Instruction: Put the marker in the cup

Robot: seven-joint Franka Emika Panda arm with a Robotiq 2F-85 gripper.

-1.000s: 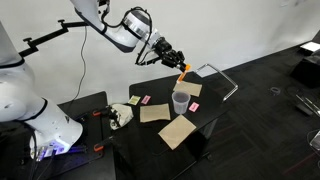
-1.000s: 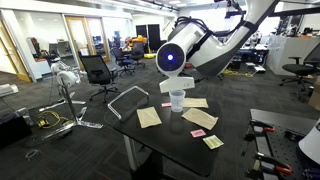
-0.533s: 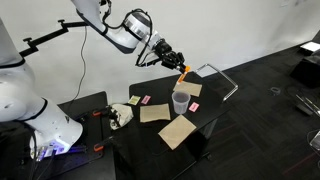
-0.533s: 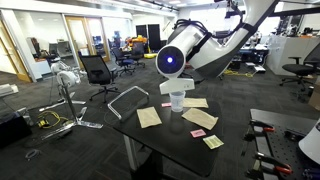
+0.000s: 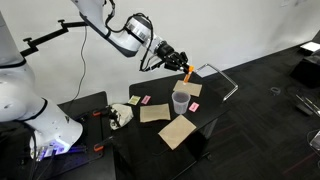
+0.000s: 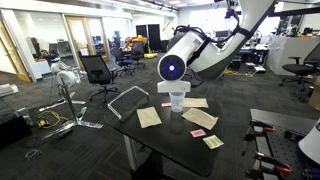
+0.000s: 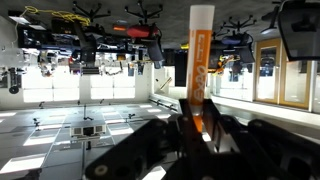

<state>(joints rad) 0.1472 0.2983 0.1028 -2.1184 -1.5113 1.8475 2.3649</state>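
My gripper point(image 5: 180, 62) is shut on the orange marker point(image 5: 187, 72), which hangs from the fingers above and slightly beyond the cup point(image 5: 181, 102). The cup is a small translucent tumbler standing upright on the dark table point(image 5: 210, 110); it also shows in an exterior view point(image 6: 177, 99), just below the arm's round wrist. In the wrist view the marker point(image 7: 199, 70) stands upright between the dark fingers point(image 7: 198, 135), orange with a white end. The cup is out of the wrist view.
Brown paper sheets point(image 5: 178, 131) point(image 6: 149, 117) and small pink and yellow pieces point(image 6: 197, 132) lie on the table around the cup. A metal frame point(image 5: 222, 76) stands at the table's far edge. Office chairs point(image 6: 97, 70) stand on the floor.
The gripper with the marker has shifted slightly to the right in an exterior view, staying above the cup. The cup and papers have not moved.
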